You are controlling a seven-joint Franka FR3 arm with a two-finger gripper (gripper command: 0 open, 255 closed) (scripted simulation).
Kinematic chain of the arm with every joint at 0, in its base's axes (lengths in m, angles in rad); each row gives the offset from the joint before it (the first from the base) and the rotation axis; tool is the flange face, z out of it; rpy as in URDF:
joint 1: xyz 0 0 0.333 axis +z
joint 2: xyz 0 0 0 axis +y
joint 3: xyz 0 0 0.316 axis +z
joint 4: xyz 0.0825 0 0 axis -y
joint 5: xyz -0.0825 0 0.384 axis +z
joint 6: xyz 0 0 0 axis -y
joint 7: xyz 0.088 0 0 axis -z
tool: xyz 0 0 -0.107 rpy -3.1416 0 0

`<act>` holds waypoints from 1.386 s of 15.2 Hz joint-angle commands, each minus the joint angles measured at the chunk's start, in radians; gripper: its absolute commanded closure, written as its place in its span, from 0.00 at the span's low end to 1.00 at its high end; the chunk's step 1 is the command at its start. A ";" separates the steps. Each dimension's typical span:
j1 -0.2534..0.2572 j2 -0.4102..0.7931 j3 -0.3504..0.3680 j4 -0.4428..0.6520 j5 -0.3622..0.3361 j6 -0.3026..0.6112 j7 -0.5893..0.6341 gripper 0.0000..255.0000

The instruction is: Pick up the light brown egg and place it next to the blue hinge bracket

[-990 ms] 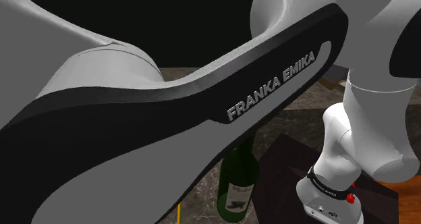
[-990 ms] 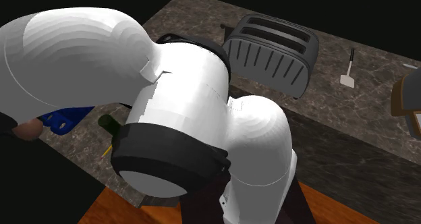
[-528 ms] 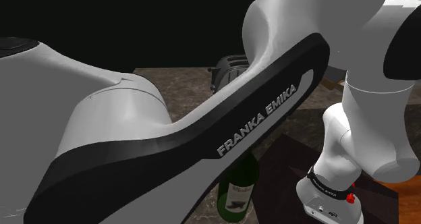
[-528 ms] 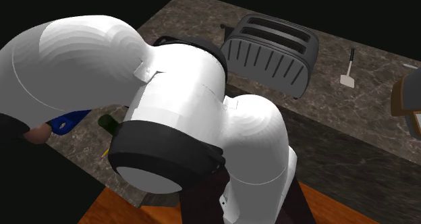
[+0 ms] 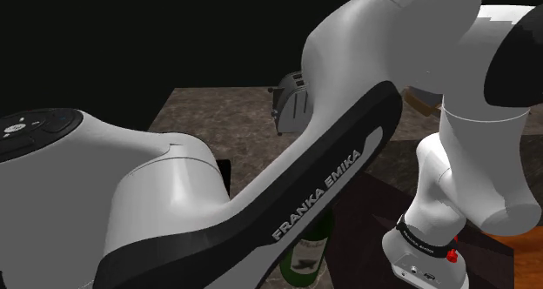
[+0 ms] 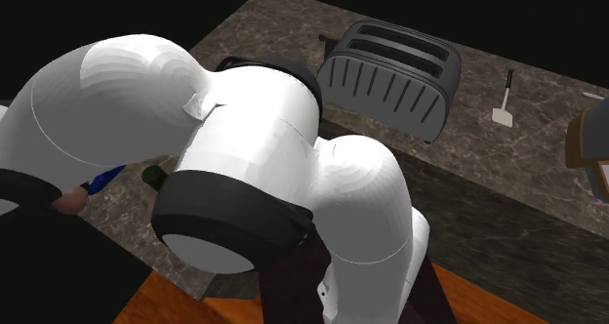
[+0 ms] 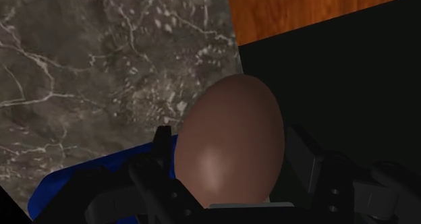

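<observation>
We have the brown egg clasped between the 2 black fingers of the gripper, the jaws closed on its sides, a grip that we judge keeps so round a thing from slipping out. The egg is close to the blue hinge bracket, which shows just past the fingers on the marble counter. We judge that bare counter beside the bracket suits the set-down, done low and gently, since an egg rolls

The dark, veined marble worktop carries a grey ribbed two-slot toaster, with a small white spatula near it. Well apart from them sit a dark green labelled wine bottle and a blue hinge bracket.
</observation>
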 commanded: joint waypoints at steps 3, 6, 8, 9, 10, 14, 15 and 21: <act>0.002 0.018 -0.005 -0.027 -0.010 0.045 0.005 1.00; 0.005 0.035 -0.009 -0.045 -0.018 0.079 0.010 1.00; 0.007 0.047 -0.012 -0.056 -0.024 0.101 0.013 1.00; 0.008 0.053 -0.014 -0.061 -0.027 0.112 0.015 1.00; 0.009 0.060 -0.016 -0.065 -0.031 0.122 0.017 1.00; 0.012 0.074 -0.020 -0.074 -0.038 0.145 0.021 1.00; 0.012 0.074 -0.020 -0.074 -0.038 0.145 0.021 1.00; 0.012 0.074 -0.020 -0.074 -0.038 0.145 0.021 0.00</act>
